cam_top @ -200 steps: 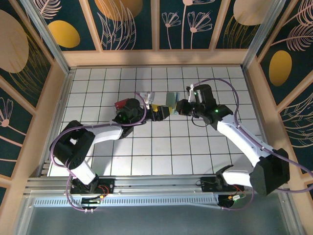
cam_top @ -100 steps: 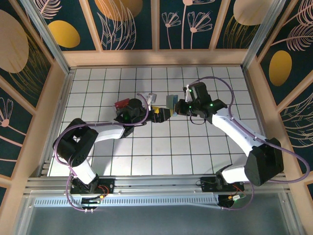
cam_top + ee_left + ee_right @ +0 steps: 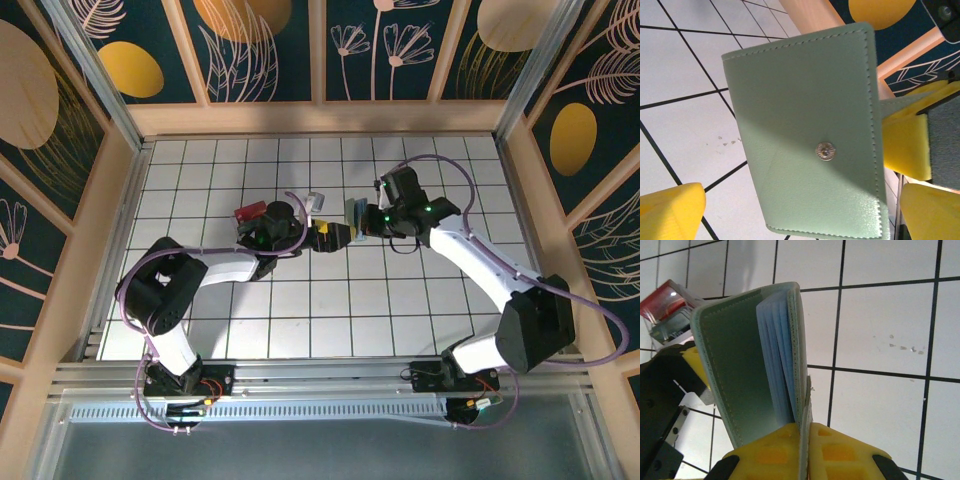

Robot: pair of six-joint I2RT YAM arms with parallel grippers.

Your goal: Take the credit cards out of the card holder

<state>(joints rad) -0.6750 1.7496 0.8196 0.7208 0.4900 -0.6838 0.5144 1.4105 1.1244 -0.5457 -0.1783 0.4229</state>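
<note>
The pale green card holder (image 3: 352,212) hangs open above the table between both grippers. My right gripper (image 3: 807,440) is shut on the edge of one panel, and the other panel (image 3: 735,370) swings out to the left with bluish inner pockets (image 3: 777,355) showing between them. In the left wrist view the outer panel with its metal snap (image 3: 825,150) stands between the widely parted yellow fingers (image 3: 670,212) of my open left gripper (image 3: 800,212); contact cannot be made out. The credit cards are hidden inside the holder.
A clear box with red-and-white contents (image 3: 249,212) lies on the tiled table (image 3: 300,300) behind the left wrist, also in the right wrist view as the box (image 3: 667,302). A small pale camera is mounted on the left gripper. Wooden walls (image 3: 320,118) ring the table.
The right gripper has carried the holder slightly lower. The left wrist has shifted a little downward.
</note>
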